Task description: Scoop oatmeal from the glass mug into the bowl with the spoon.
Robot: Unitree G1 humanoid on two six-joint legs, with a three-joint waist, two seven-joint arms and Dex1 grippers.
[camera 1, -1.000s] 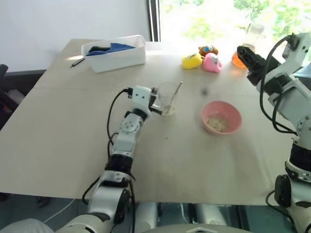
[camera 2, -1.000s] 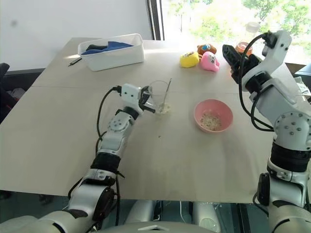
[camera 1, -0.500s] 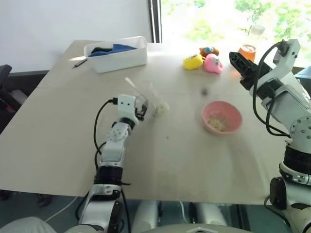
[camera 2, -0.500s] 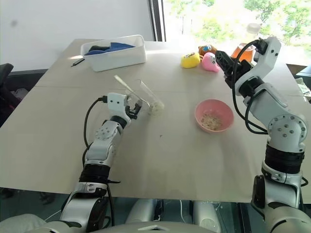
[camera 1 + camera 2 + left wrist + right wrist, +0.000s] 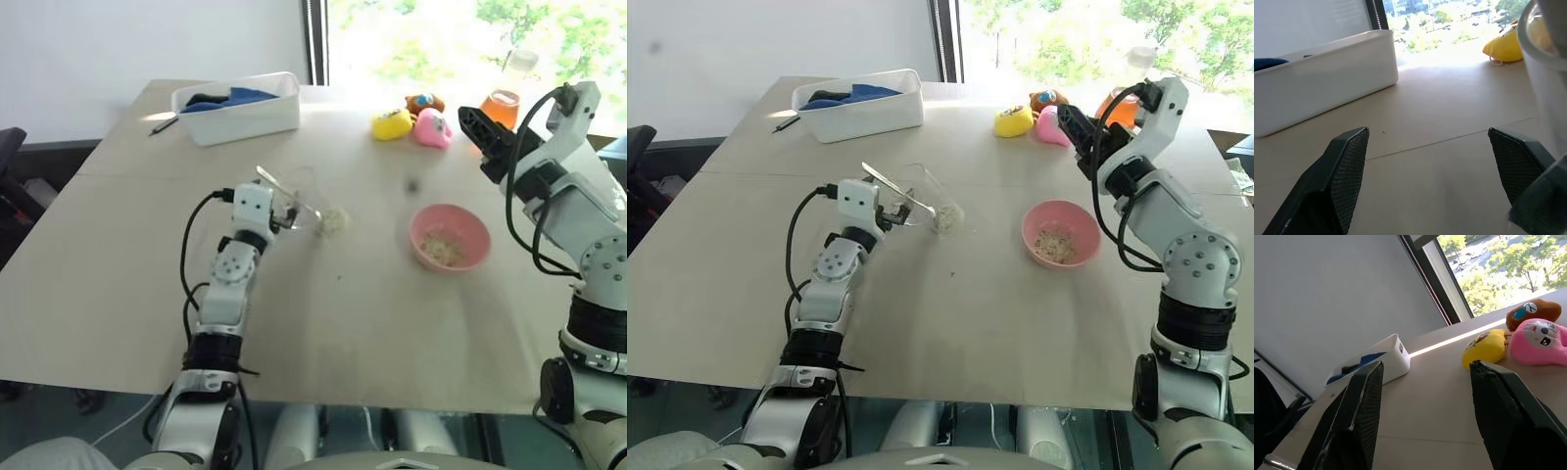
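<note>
Since a second ago the glass mug (image 5: 919,196) has gone from standing upright between the left fingers to leaning at a tilt, its raised mouth toward the robot's left and base toward the pink bowl (image 5: 1061,233). Oatmeal (image 5: 949,217) sits as a pale clump at the mug's base end. The spoon (image 5: 898,192), which stood leaning in the mug, now lies slanted across the tipped glass, its handle end pointing toward the white tub (image 5: 860,104).

The left gripper (image 5: 1432,161) has let go and drawn back toward the robot's left; its fingers (image 5: 1347,171) are spread wide with bare bench between them, and the mug's glass wall shows blurred just beside one pad in the left wrist view. Whether that pad touches the glass I cannot tell.

The right gripper (image 5: 1425,416) hangs raised above the far right of the bench near the soft toys, fingers parted with nothing between them.

The bowl stands upright, well apart from the mug, with a small heap of oatmeal inside. A yellow toy (image 5: 1013,121), a pink toy (image 5: 1540,340) and a brown toy (image 5: 1533,312) lie near the window, beside a flask of orange liquid (image 5: 502,103). A dark pen (image 5: 779,124) lies beside the tub.
</note>
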